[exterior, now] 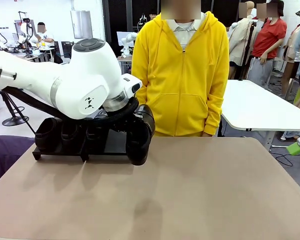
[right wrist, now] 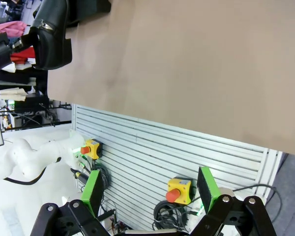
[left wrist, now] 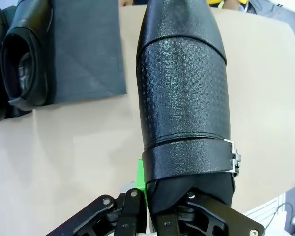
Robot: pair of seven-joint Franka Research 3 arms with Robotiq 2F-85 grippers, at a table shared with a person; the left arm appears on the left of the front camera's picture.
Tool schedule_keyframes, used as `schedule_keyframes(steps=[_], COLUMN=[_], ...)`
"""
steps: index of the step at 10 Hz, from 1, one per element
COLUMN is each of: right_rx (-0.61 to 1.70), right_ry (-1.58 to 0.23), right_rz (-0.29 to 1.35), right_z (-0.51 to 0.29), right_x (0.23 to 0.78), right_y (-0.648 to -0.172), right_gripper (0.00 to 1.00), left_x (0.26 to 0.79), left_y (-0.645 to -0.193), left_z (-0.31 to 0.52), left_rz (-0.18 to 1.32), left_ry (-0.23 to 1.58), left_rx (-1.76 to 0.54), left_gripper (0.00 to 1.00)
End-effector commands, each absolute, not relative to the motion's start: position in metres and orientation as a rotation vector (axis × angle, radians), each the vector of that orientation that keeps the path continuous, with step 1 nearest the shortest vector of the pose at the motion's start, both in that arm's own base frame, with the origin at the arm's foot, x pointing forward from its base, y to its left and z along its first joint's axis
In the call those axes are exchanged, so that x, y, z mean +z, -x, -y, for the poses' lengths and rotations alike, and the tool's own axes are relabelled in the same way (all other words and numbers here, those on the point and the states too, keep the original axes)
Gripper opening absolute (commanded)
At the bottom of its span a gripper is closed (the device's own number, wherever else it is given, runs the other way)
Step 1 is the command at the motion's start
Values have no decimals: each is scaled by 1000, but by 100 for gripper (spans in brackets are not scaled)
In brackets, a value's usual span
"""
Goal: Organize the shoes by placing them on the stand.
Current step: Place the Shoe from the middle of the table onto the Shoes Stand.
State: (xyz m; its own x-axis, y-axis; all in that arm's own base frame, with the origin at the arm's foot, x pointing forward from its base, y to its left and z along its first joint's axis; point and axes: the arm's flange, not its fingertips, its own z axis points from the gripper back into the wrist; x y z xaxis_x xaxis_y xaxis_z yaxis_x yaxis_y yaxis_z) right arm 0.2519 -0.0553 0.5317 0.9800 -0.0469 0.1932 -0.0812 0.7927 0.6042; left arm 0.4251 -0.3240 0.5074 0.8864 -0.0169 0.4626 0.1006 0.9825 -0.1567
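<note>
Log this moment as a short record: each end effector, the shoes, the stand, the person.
left end effector: shut on shoe, held above the table beside the stand
right end effector: open, holding nothing, off the table edge
stand: shoes on stand fill its left part; right end bare
person: standing at far side

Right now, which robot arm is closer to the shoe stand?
Left. Its end effector holds a shoe right at the stand's empty end. The right end effector hangs open off the table's edge, far away.
</note>
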Motion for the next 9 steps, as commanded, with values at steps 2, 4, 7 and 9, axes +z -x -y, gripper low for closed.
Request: schedule_keyframes(steps=[2, 4, 7, 9], right_rx=[29, 29, 29, 29], right_ry=[-685, -685, -685, -685], right_rz=[208, 208, 208, 208], right_z=[55, 55, 55, 55], right_x=[535, 535, 535, 535], right_y=[-253, -253, -253, -253], right_gripper=[100, 100, 100, 100], left_x=[502, 493, 465, 449], left_y=[-464, -502, -552, -575], left_z=[295, 269, 235, 224], left_rz=[554, 616, 621, 593], left_ry=[283, 303, 203, 224], left_rx=[27, 125, 25, -23], left_gripper=[0, 0, 0, 0])
